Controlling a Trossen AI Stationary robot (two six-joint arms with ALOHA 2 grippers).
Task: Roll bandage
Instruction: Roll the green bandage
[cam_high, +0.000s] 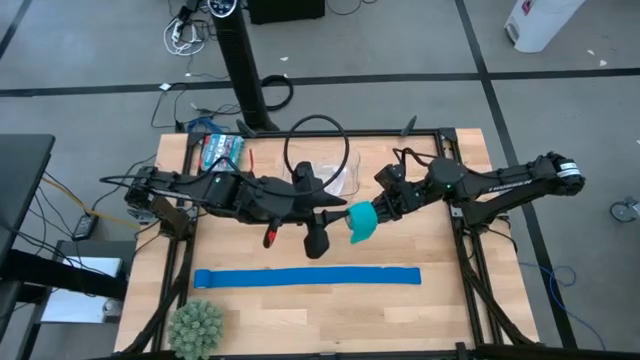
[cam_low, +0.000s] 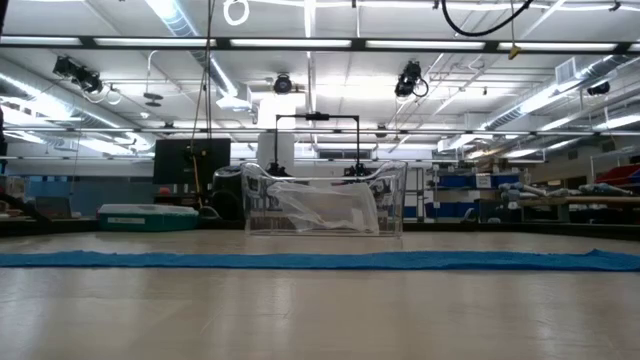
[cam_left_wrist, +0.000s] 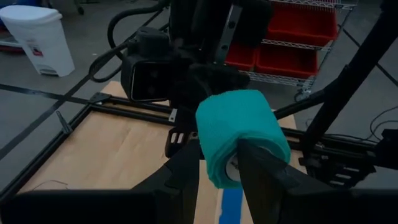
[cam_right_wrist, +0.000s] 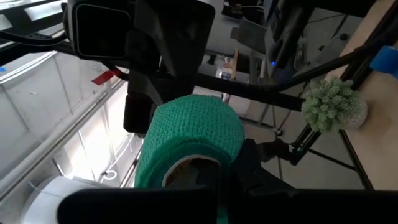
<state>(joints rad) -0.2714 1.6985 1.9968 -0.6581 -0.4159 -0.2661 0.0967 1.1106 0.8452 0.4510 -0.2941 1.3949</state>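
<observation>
A: Bandage, where?
B: Rolled up, teal roll (cam_high: 361, 222), mid-table, off the wood, between my two claws. Seen from above it sits at about 3 o'clock of my left claw (cam_high: 338, 216) and at 9 o'clock of my right claw (cam_high: 376, 214).

A: Left claw state?
B: Partly spread, fingers (cam_left_wrist: 264, 177) pinching the roll; one finger goes into the core, the other sits outside the wrap.

A: Right claw?
B: Fingers pressed together, pinching the roll's wall at its open end (cam_right_wrist: 186, 171). One is in the core, the other outside the roll in my right wrist view.

A: Containers?
B: Clear tub (cam_high: 340, 175), back-centre, roughly 12 o'clock of the roll. Walls see-through. Low view shows crumpled clear plastic (cam_low: 330, 210) inside it. Nothing else I can make out in there.
A: Anything over it?
B: Black cable loop (cam_high: 318, 150) shows over the tub from above. Can't tell if it touches.

A: Other stuff?
B: Blue strip (cam_high: 307, 277) flat, at 6 o'clock of the roll, well apart from it, running side to side across the table (cam_high: 400, 320). Green spiky ball (cam_high: 195, 327) at 7 o'clock, near corner. Teal pack (cam_high: 222, 149) at 10 o'clock, far corner by the post (cam_high: 243, 70).

A: Roll touching the table?
B: No, it's held up by both claws.
</observation>
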